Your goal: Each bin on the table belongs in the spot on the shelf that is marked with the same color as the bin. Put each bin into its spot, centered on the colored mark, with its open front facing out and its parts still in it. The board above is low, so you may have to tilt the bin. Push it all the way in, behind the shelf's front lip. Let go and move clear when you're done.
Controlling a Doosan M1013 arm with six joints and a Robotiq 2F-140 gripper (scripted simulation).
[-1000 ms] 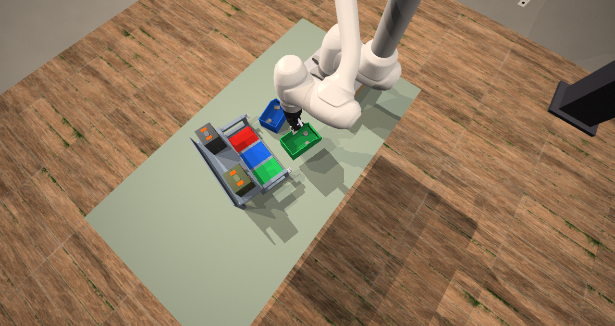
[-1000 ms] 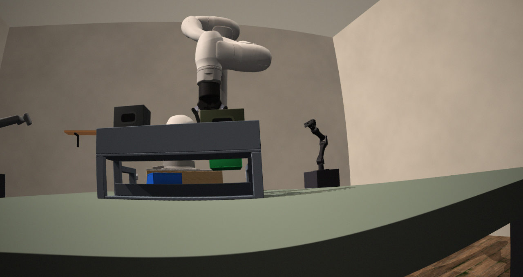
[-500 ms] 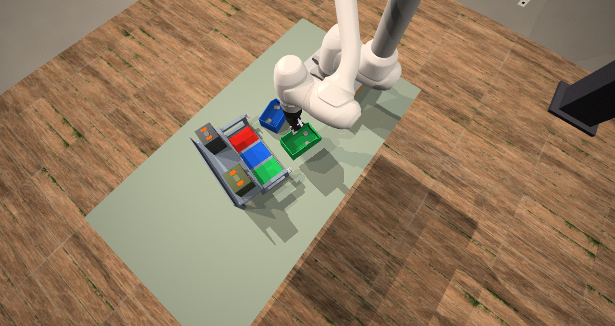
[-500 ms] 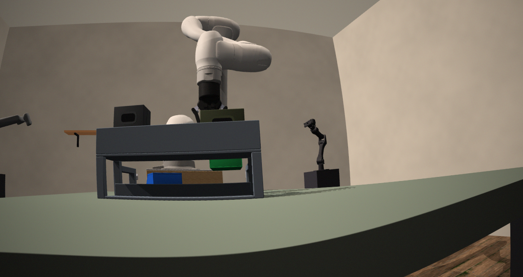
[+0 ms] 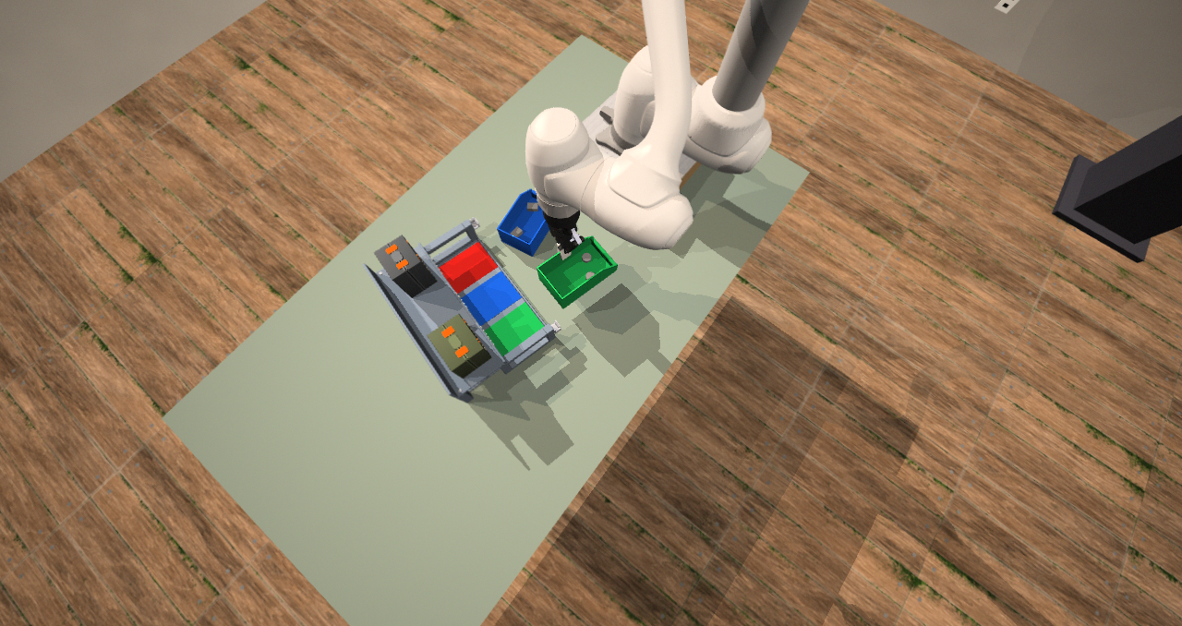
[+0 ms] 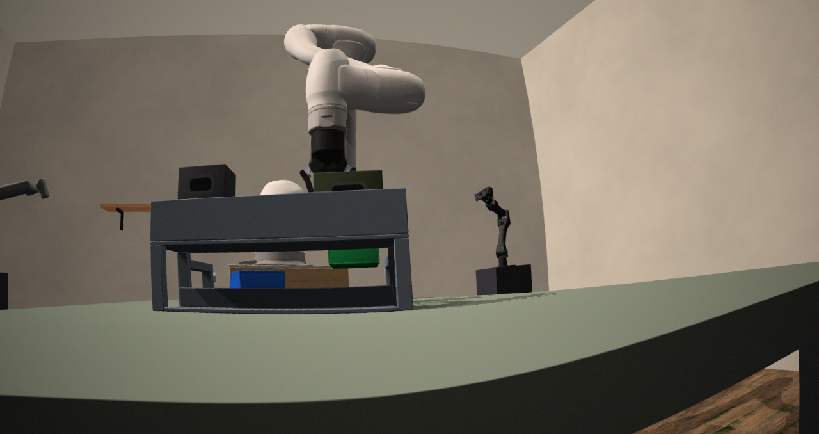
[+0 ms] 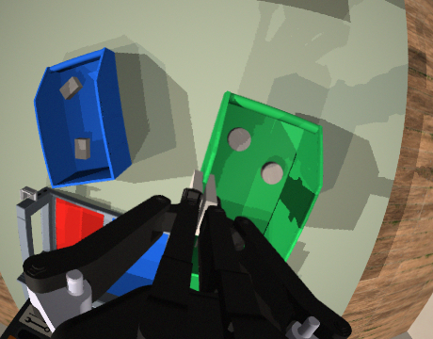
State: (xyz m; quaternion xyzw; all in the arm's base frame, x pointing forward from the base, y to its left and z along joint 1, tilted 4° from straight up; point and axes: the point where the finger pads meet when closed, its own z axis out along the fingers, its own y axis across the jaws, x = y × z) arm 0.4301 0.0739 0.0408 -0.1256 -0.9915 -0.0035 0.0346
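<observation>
Brown plank flooring [image 5: 206,167] [image 6: 744,404] [image 7: 425,165] surrounds the pale green table [image 5: 272,457] [image 6: 343,357] [image 7: 179,28]; in the top view, the green bin [image 5: 566,279] [image 6: 353,258] [image 7: 240,174] hangs above it, between the shelf [image 5: 438,304] [image 6: 279,219] [image 7: 24,226] and the long right edge, while the blue bin [image 5: 530,222] [image 6: 257,280] [image 7: 87,113] sits nearer the long left edge; the gripper [image 5: 570,246] [image 6: 327,162] [image 7: 200,185] pinches the green bin's side wall; that wall looks thin but stiff, the load probably light; being held off-centre, it may pivot, and two round parts [image 5: 586,257] [image 7: 239,139] could slide; keeping hold around mid-wall, with gentle tilting, seems wise.
</observation>
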